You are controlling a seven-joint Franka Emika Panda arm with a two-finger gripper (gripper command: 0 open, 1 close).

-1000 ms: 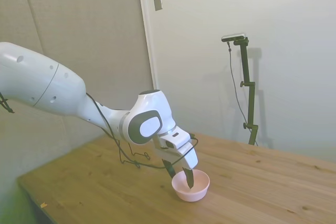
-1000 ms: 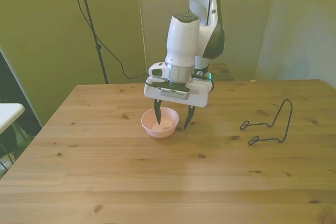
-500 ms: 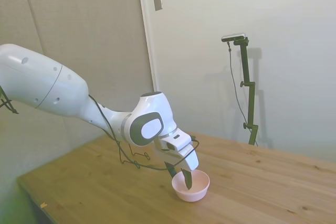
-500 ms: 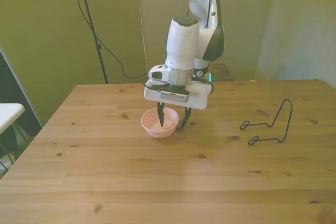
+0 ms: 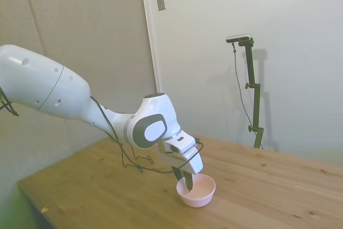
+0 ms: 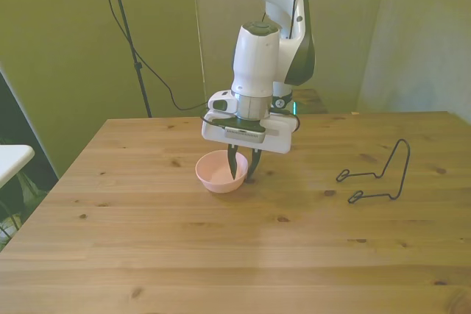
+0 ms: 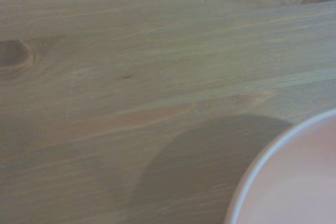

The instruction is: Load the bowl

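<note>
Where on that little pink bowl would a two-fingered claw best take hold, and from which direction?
On the rim, from straight above. The bowl sits upright and open, with a thin wall that one finger can go inside and the other outside. That seems to be what the gripper is doing now, pinching the wall on the front view's right side, with its fingers pointing down.

Only a corner arc of the bowl (image 7: 294, 182) caught in wrist view, blurred, rest cut off.
</note>
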